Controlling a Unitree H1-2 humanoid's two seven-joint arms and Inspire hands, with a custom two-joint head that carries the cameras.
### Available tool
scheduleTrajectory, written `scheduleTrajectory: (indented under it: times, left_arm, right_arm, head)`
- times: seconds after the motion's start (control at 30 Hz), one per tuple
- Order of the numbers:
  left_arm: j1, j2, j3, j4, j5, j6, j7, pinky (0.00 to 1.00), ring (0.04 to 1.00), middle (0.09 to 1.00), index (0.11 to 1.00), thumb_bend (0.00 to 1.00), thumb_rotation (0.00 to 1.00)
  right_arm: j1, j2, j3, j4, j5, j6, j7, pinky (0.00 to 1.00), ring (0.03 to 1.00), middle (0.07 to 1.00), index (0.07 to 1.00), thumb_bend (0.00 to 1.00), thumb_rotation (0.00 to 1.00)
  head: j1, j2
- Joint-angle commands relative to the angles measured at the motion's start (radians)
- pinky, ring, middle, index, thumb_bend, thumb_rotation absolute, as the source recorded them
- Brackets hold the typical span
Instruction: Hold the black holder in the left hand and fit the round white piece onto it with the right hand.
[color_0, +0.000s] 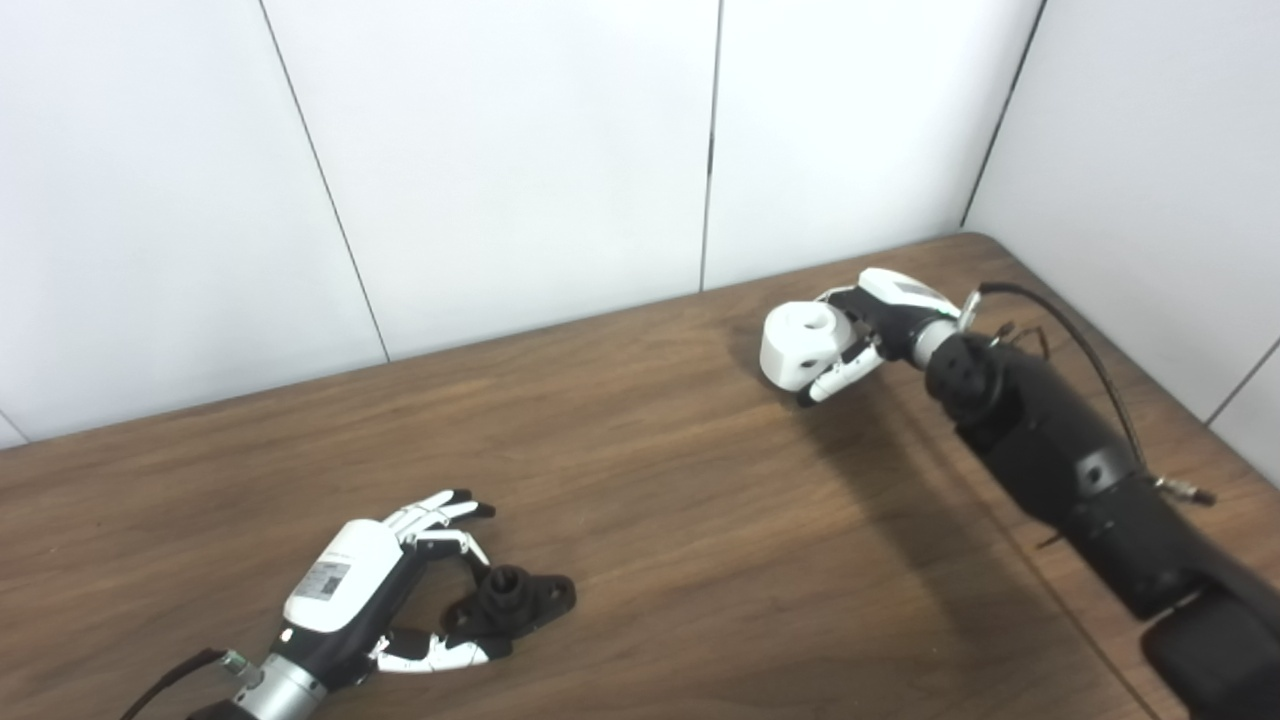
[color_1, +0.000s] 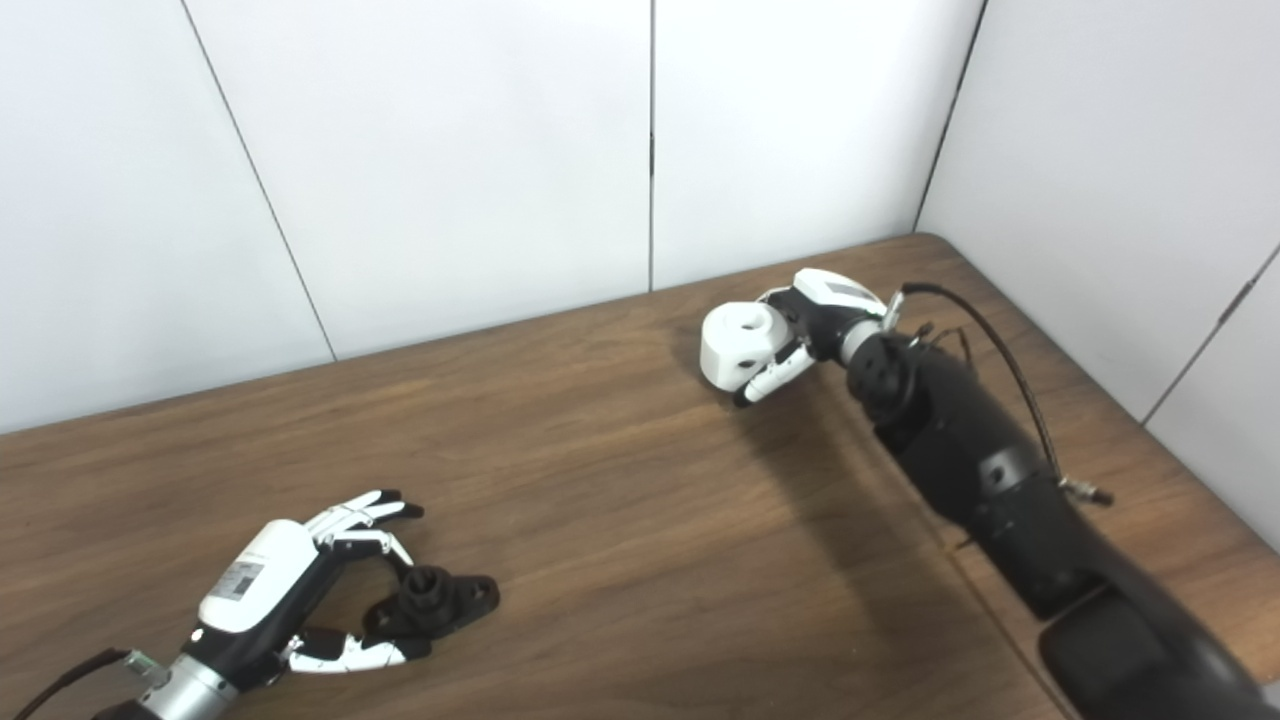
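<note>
The black holder (color_0: 520, 598), a flat base with a short round post, lies on the wooden table (color_0: 640, 500) at the front left. My left hand (color_0: 375, 590) is around it: the thumb lies along its near edge and a curled finger touches the post, while the other fingers stay stretched out. My right hand (color_0: 865, 335) at the back right is shut on the round white piece (color_0: 800, 343), a short cylinder with a hole in its top, held low over the table. The two hands are far apart.
White wall panels stand behind the table and along its right side. The table's back right corner (color_0: 975, 240) is close to my right hand. A black cable (color_0: 1080, 350) loops over my right forearm.
</note>
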Motion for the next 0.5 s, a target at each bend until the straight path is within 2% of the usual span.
scheduleTrajectory:
  times: [0.0, 0.03, 0.07, 0.1, 0.23, 0.47]
  left_arm:
    - [0.07, 0.019, -0.05, 0.044, 0.071, 0.045, -0.114, 0.87, 0.911, 0.842, 0.484, 0.52, 0.05]
    - [0.071, 0.019, -0.05, 0.043, 0.072, 0.045, -0.113, 0.87, 0.91, 0.842, 0.484, 0.52, 0.05]
    - [0.073, 0.019, -0.049, 0.044, 0.072, 0.045, -0.112, 0.87, 0.912, 0.843, 0.484, 0.52, 0.05]
    - [0.074, 0.02, -0.048, 0.044, 0.072, 0.045, -0.111, 0.88, 0.912, 0.843, 0.485, 0.52, 0.05]
    - [0.078, 0.023, -0.044, 0.048, 0.074, 0.036, -0.098, 0.87, 0.907, 0.841, 0.484, 0.52, 0.05]
    - [0.079, 0.023, -0.041, 0.057, 0.078, 0.032, -0.088, 0.86, 0.904, 0.839, 0.484, 0.52, 0.05]
  right_arm:
    - [-0.014, 0.05, -0.016, 0.009, -0.004, -0.078, -0.116, 0.66, 0.752, 0.766, 0.616, 0.81, 0.2]
    - [-0.011, 0.068, -0.022, 0.025, -0.014, -0.092, -0.17, 0.64, 0.736, 0.742, 0.553, 0.67, 0.17]
    - [-0.01, 0.083, -0.027, 0.038, -0.024, -0.102, -0.21, 0.62, 0.721, 0.715, 0.512, 0.58, 0.15]
    - [-0.009, 0.096, -0.029, 0.05, -0.033, -0.111, -0.245, 0.61, 0.715, 0.702, 0.498, 0.55, 0.15]
    - [-0.013, 0.129, -0.021, 0.104, -0.057, -0.165, -0.349, 0.58, 0.7, 0.67, 0.482, 0.52, 0.13]
    - [-0.014, 0.147, -0.019, 0.133, -0.053, -0.212, -0.395, 0.57, 0.687, 0.659, 0.481, 0.52, 0.13]
  head:
    - [-0.001, 0.0]
    - [0.0, 0.001]
    - [0.002, 0.003]
    - [0.004, 0.004]
    - [0.011, 0.007]
    - [0.019, 0.011]
